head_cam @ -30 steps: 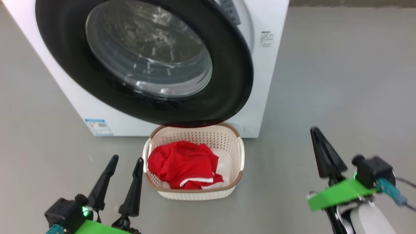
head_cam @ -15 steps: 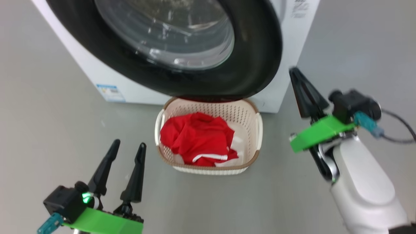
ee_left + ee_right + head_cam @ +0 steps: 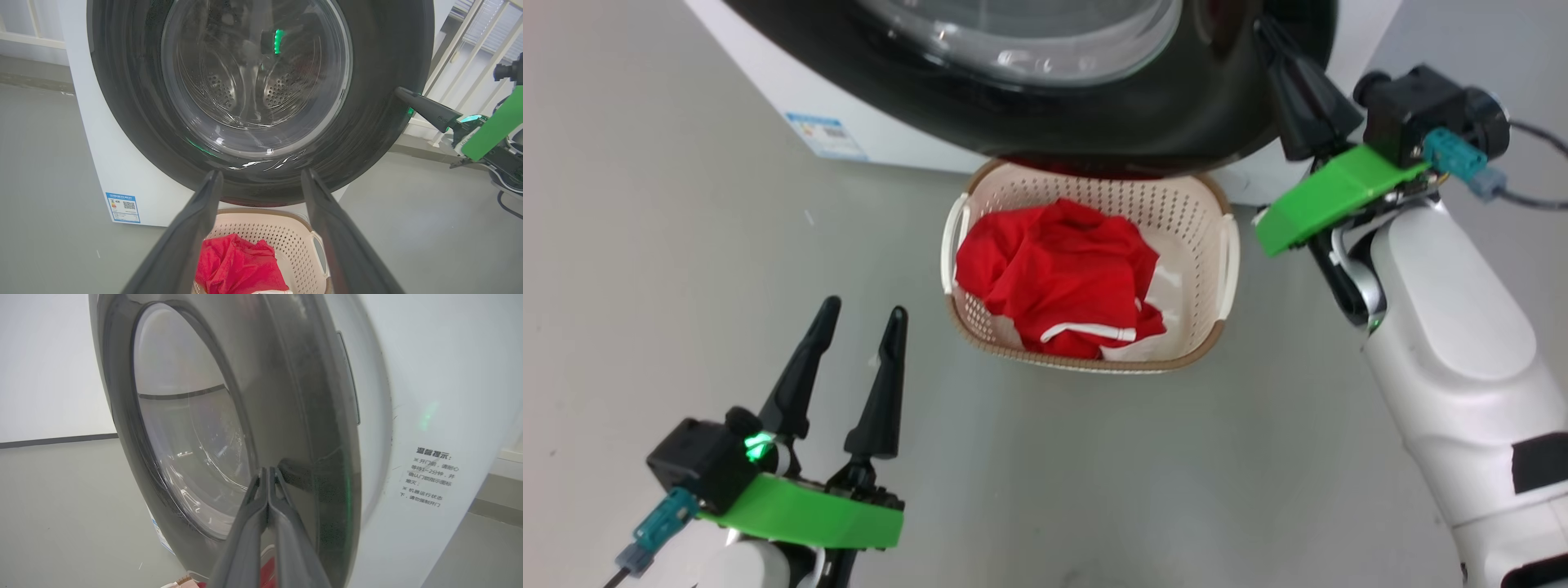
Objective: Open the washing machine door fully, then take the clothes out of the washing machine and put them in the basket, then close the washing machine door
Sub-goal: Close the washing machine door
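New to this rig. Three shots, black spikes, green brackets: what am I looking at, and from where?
It is a wheeled robot with two arms; the black spikes are its gripper fingers. The head view looks down from its head at the grey floor: a basket holding red clothes stands in front of a washing machine, under its round door. The left gripper is open and holds nothing. The right gripper is shut, empty, tips at the door's black rim. The other two pictures come from cameras on the wrists, each looking along its own fingers: the left one faces the door glass, the right one sees the door edge-on.
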You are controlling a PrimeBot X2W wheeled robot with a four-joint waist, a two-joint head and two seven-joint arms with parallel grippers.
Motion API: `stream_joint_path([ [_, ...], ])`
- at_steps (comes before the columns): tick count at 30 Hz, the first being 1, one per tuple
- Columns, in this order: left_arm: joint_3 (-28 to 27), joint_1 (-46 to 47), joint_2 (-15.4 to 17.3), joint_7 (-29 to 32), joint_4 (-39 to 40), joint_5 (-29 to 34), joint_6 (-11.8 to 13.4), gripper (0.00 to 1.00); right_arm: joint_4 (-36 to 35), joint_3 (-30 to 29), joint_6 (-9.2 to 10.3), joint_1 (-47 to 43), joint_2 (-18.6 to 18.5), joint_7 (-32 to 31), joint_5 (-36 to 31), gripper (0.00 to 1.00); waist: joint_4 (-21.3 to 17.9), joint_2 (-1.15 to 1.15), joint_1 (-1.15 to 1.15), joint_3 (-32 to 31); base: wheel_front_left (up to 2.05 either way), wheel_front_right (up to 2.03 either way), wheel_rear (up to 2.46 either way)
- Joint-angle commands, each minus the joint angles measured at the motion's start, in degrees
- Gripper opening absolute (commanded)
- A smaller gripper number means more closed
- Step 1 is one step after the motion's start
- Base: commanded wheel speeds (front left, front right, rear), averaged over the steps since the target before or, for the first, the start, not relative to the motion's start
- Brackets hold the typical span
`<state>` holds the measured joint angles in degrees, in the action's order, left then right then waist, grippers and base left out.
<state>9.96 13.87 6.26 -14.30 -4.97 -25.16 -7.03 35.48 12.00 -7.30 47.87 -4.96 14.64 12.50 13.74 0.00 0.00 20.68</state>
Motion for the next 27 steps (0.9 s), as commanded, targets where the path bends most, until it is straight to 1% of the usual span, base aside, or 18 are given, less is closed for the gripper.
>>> stream_joint_path([
  [1, -1.5, 1.7, 0.7, -0.6, 0.8, 0.7, -0.1, 1.00, -0.5, 0.9, -0.19, 2.0, 0.8, 0.4, -0.7, 0.00, 1.4, 0.00, 0.00, 2.2, 0.00, 0.00, 0.00],
  [8, -1.4, 3.3, 0.0, -0.7, 0.9, 0.6, -0.3, 1.00, 1.9, 0.1, -0.19, 6.2, 0.4, 0.4, -0.7, 0.00, 2.0, 0.00, 0.00, 4.0, 0.00, 0.00, 0.00],
  [12, -1.3, 3.8, -0.4, -0.7, 1.1, 0.6, -0.4, 1.00, 3.2, -2.2, -0.19, 9.1, -0.4, 0.4, -2.0, 0.00, 2.5, 0.00, 0.00, 5.1, 0.00, 0.00, 0.00],
  [19, -0.2, 5.0, -1.2, -0.7, 0.9, 0.3, -0.4, 1.00, 5.3, -7.1, -0.19, 14.0, -3.1, 0.4, -5.7, 0.00, 4.7, 0.00, 0.00, 6.8, 0.00, 0.00, 0.00],
  [22, -0.3, 5.0, -1.2, -0.7, 1.0, 0.2, -0.4, 1.00, 5.7, -8.7, -0.19, 14.8, -3.1, 0.4, -6.8, 0.00, 5.1, 0.00, 0.00, 6.9, 0.00, 0.00, 0.00],
  [27, -0.8, 4.7, -1.1, -0.7, 0.9, 0.1, -0.5, 1.00, 5.3, -9.9, -0.19, 14.4, -1.8, 0.4, -7.6, 0.00, 4.9, 0.00, 0.00, 6.5, 0.00, 0.00, 0.00],
])
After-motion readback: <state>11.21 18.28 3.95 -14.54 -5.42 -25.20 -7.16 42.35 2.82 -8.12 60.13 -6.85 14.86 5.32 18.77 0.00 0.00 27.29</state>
